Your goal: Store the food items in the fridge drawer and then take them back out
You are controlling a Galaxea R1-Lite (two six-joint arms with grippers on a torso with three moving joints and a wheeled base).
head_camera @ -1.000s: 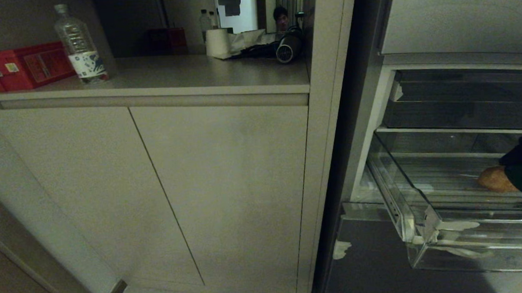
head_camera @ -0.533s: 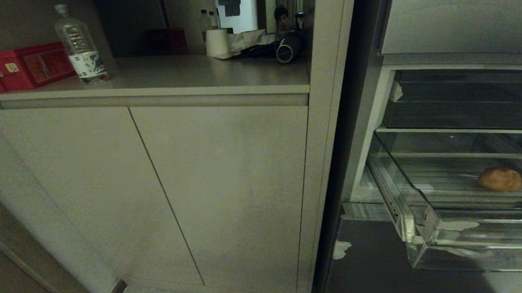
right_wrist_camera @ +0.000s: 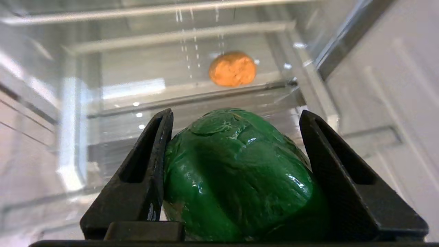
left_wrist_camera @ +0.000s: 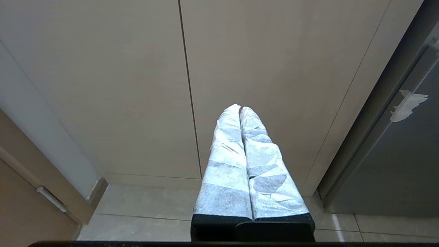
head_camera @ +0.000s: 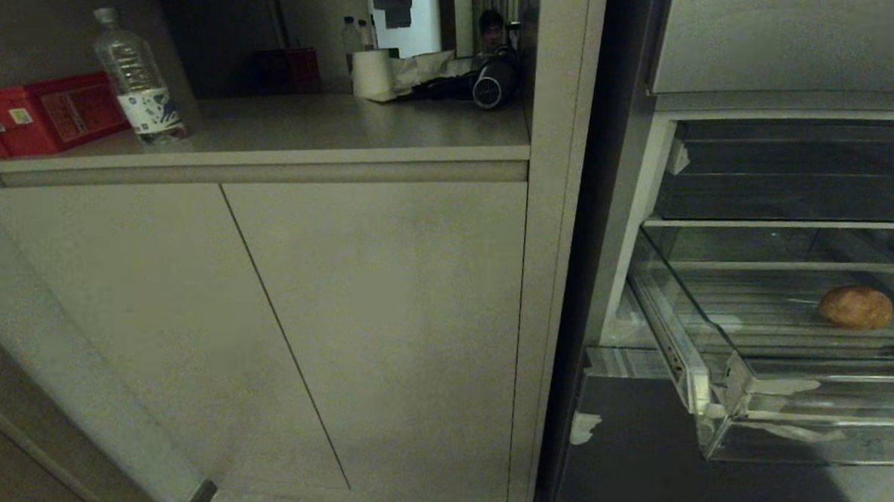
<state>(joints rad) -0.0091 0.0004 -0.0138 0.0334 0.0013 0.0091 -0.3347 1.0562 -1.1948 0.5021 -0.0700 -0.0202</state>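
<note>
A tan-brown food item [head_camera: 856,307] lies on the ribbed floor of the clear fridge drawer [head_camera: 756,411], which stands pulled out at the right. In the right wrist view the same lump [right_wrist_camera: 233,68] sits behind the drawer's front wall [right_wrist_camera: 192,99]. My right gripper [right_wrist_camera: 236,115] is outside the head view, drawn back in front of the drawer. It is shut on a glossy green food item [right_wrist_camera: 236,171] like a bell pepper. My left gripper [left_wrist_camera: 239,108] is shut and empty, parked low and facing the cabinet doors.
Left of the fridge, beige cabinet doors [head_camera: 382,322] stand under a counter. On it are a water bottle [head_camera: 137,76], a red box [head_camera: 41,114], a paper roll [head_camera: 373,73] and a hair dryer [head_camera: 489,83]. A dark fridge shelf [head_camera: 791,183] sits above the drawer.
My right gripper with the green item has drawn back from the drawer and left the head view at the right. The tan lump has stayed put and now shows fully.
</note>
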